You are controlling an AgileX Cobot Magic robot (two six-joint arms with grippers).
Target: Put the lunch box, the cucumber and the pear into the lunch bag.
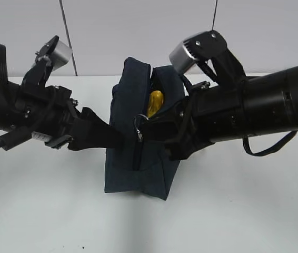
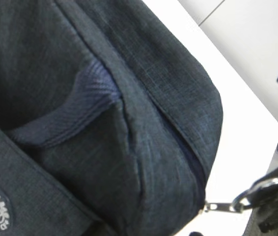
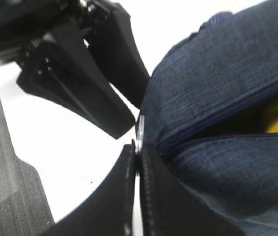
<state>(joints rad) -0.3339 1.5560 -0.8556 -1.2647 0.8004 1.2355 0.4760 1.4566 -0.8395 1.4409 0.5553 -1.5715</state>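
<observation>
— What's the left gripper (image 1: 115, 138) doing, over at nine o'clock?
— Its black fingers press into the side of the big dark navy fabric lunch bag (image 1: 133, 168), but whether they are spread or pinching cloth, I cannot tell.
— And the bag itself?
— Standing upright mid-table on the white tabletop (image 1: 43, 211), its top zipper partly gaping. Something yellow, likely the lumpy yellow-orange pear (image 1: 155, 103), shows inside the opening.
— The right gripper (image 3: 138, 162), at three o'clock?
— Its jaws are pressed together on the metal ring pull (image 1: 140, 126) at the zipper's near end.
— Lunch box, cucumber?
— Neither shows.
</observation>
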